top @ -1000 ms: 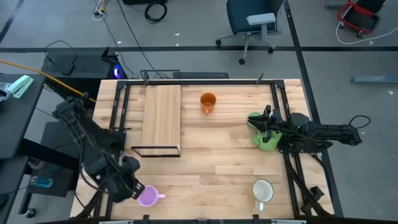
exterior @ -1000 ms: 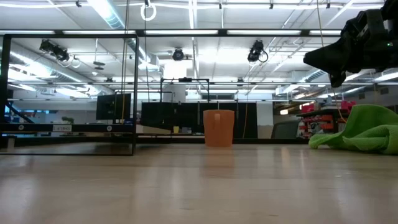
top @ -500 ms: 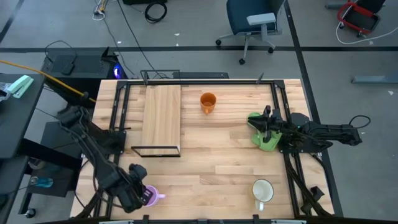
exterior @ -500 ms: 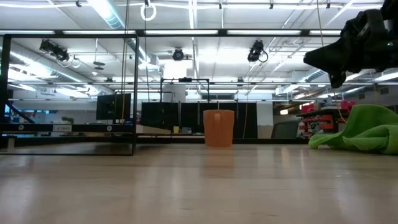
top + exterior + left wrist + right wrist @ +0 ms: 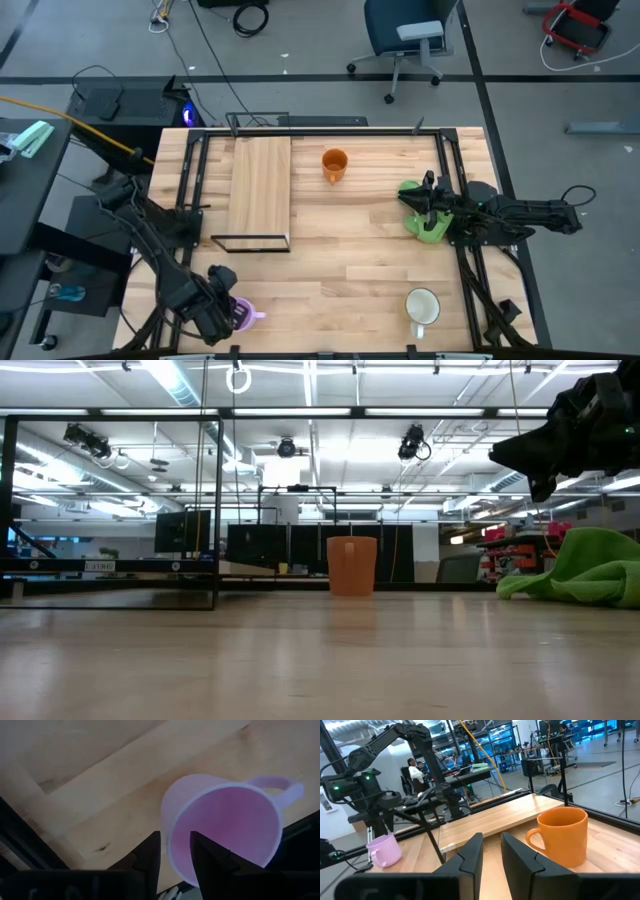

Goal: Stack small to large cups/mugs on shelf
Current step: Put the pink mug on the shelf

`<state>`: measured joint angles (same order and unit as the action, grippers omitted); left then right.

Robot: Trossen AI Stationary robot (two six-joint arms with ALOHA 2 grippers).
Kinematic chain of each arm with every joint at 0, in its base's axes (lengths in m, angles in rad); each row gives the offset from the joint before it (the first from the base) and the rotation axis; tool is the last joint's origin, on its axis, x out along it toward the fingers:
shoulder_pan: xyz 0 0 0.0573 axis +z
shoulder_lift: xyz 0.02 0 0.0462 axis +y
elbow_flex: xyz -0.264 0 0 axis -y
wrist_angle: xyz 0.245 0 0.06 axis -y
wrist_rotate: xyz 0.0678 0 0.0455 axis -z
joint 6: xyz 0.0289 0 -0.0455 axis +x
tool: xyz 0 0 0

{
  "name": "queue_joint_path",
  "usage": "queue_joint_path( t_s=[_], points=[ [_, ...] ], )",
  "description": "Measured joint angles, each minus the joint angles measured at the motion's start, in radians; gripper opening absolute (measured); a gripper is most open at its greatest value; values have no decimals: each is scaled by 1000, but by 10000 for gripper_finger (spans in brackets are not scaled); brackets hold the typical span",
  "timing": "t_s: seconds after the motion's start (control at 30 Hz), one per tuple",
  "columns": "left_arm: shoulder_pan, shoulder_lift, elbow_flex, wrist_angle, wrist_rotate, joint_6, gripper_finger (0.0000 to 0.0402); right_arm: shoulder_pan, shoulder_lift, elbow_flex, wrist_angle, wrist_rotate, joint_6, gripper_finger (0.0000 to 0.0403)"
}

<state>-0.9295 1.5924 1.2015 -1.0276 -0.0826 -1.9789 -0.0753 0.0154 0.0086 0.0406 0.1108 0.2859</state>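
The light purple mug point(image 5: 241, 316) stands upright near the table's near-left corner, with its handle point(image 5: 285, 787) toward the right. My left gripper point(image 5: 222, 312) point(image 5: 175, 851) is over its left rim, part open around the wall. The orange mug point(image 5: 334, 163) point(image 5: 352, 565) point(image 5: 562, 840) stands near the far edge, right of the shelf point(image 5: 260, 190). The white mug point(image 5: 422, 306) stands at the near right. My right gripper point(image 5: 422, 196) point(image 5: 491, 840) hovers open over the green cloth, pointing left. My left gripper straddles the purple mug's rim point(image 5: 167, 827), on the side opposite the handle. One finger point(image 5: 150, 855) is outside the wall and the other finger point(image 5: 207, 862) is inside. The fingers come from above, pointing down. The mug stands upright on the table.
A green cloth point(image 5: 426, 225) point(image 5: 585, 565) lies bunched at the table's right edge under the right arm. The shelf's thin black frame point(image 5: 250, 242) stands at its ends. Bare wood lies between the shelf, the orange mug and the white mug. A person point(image 5: 412, 770) sits in the room beyond.
My left gripper has moved toward the table's near edge and down onto the purple mug's left rim, and is still moving. The mug has stayed in place.
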Motion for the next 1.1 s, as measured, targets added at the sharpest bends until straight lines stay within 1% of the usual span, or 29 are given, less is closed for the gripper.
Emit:
queue_joint_path(
  t_s=[0.23, 0.5, 0.87, 1.1],
  points=[
    [1, 39, 0, 1, 5, 1, 112, -1, 0, 0, 0, 0, -8, 77],
    [1, 45, 0, 4, 8, 1, 113, -1, 0, 0, 0, 0, -16, 77],
    [3, 45, 0, 3, 8, 0, 98, -1, 0, 0, 0, 0, -16, 77],
    [26, 45, 0, 2, 8, 9, 76, -1, 0, 0, 0, 0, -11, 77]
  ],
)
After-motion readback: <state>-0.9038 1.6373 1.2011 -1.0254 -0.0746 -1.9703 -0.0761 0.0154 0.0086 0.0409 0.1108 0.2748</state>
